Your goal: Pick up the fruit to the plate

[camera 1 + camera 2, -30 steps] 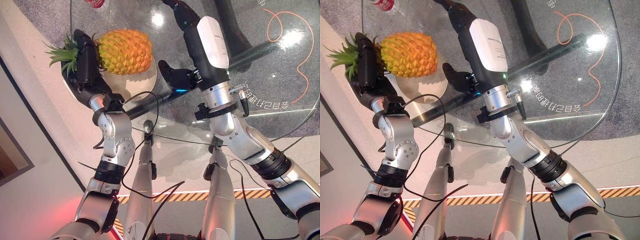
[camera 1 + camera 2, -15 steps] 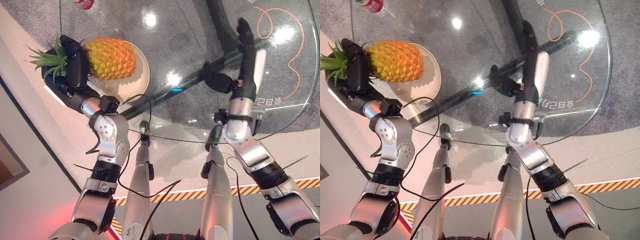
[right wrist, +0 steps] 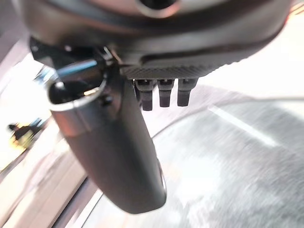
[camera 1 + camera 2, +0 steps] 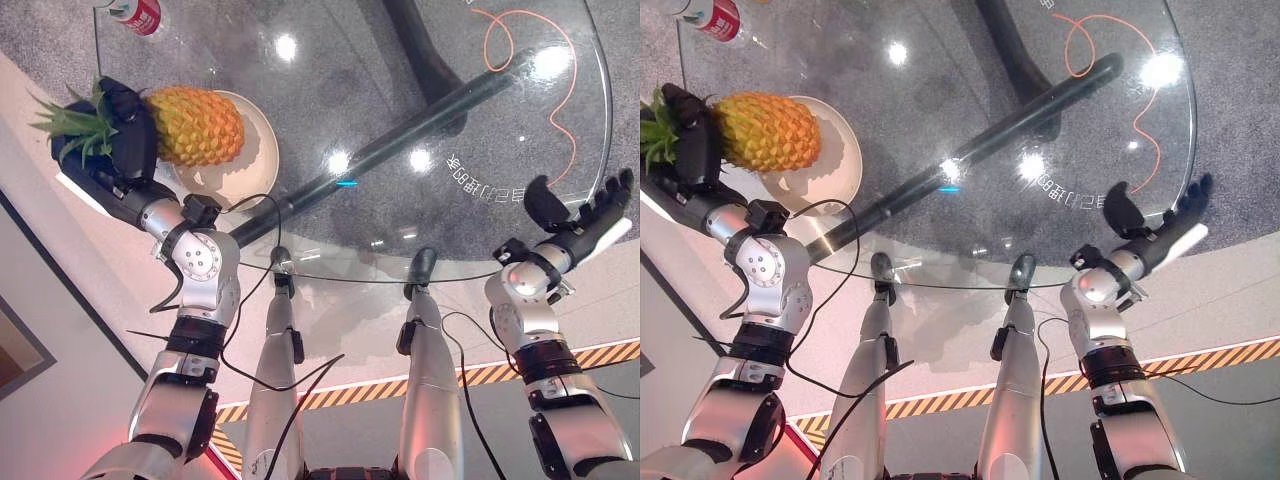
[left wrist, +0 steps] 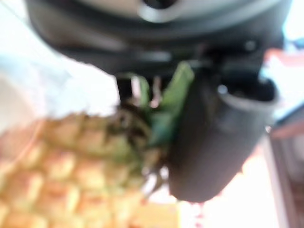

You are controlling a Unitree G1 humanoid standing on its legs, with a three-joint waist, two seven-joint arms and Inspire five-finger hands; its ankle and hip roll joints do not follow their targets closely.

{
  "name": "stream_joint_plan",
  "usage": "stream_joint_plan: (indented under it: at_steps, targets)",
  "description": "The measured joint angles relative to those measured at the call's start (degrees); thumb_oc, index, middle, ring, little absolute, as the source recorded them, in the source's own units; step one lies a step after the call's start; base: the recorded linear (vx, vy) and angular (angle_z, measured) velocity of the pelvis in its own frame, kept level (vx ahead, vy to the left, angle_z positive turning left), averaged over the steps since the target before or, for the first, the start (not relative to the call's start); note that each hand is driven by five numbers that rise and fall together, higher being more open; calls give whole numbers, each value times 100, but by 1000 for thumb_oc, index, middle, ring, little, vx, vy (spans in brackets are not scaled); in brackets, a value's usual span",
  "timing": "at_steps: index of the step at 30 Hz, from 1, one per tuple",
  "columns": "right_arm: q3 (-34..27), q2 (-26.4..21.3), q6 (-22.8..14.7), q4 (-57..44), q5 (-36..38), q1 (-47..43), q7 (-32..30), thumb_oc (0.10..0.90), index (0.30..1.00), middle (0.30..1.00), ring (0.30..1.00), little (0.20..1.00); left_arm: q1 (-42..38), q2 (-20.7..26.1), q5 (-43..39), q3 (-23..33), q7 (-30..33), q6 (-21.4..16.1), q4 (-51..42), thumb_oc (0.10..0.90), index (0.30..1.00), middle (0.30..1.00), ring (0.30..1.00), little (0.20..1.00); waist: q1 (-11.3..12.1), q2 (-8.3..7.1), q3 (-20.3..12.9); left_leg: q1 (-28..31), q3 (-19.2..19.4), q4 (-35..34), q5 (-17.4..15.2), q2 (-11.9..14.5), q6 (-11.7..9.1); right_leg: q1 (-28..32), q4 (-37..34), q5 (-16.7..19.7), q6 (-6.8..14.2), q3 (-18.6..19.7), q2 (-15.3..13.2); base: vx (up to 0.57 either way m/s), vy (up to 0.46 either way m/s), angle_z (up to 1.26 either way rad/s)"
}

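A yellow pineapple (image 4: 195, 125) is held on its side above the cream plate (image 4: 252, 165) at the far left of the round glass table (image 4: 330, 60). My left hand (image 4: 122, 140) is curled round its green crown (image 4: 75, 118) at the table's left edge. The left wrist view shows the leaves (image 5: 167, 107) beside the thumb (image 5: 213, 142), with the scaly fruit (image 5: 61, 166) beyond. My right hand (image 4: 580, 210) hangs off the table's near right edge, its fingers straight and holding nothing. The right wrist view shows its thumb (image 3: 111, 152) apart from the fingers (image 3: 161, 92).
A clear bottle with a red label is at the table's far left corner, past the plate. An orange cord (image 4: 545, 70) curls at the far right. A dark bar (image 4: 400, 125) runs slantwise under the glass.
My right arm has swung back from over the table's middle to its near right edge. The left hand stays on the pineapple's crown, the fruit held up over the plate. The camera has shifted.
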Motion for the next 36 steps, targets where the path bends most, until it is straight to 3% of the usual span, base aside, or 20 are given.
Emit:
stream_joint_plan:
  at_steps: [8, 17, 27, 36]
  targets:
    - [-66, -51, -23, 1389, 1262, -228, 299, 800, 900, 900, 900, 900, -422, 314, 842, -25, 439, -1, 529, 100, 300, 300, 300, 200, 23, -53, 17, 0, -4, 0, 16, 58, -26, 10, -1, 8, -11, -20, 59, 10, -28, -1]
    - [-108, -154, 3, 2594, 1578, -432, 1157, 800, 900, 900, 900, 900, -637, 544, 1027, -246, 637, -1, 1147, 100, 300, 300, 300, 200, 22, -61, 18, 3, -10, 7, 27, 91, -41, 17, -2, 22, -30, -27, 95, 0, 0, 0]
    - [-108, -162, 29, 2871, 1729, -474, 1540, 800, 900, 900, 900, 900, -640, 586, 1137, -291, 637, 3, 1534, 100, 300, 300, 300, 200, 21, -86, 24, 2, -14, 7, 27, 92, -41, 18, -2, 22, -30, -27, 98, 0, 0, 0]
    - [-104, -162, 30, 2878, 1730, -528, 1606, 800, 900, 900, 900, 900, -694, 729, 1176, -716, 607, 3, 1765, 100, 300, 300, 300, 200, 2, -138, 24, -4, -14, 6, 27, 96, -41, 12, -5, 22, -30, -25, 103, 0, 0, 0]
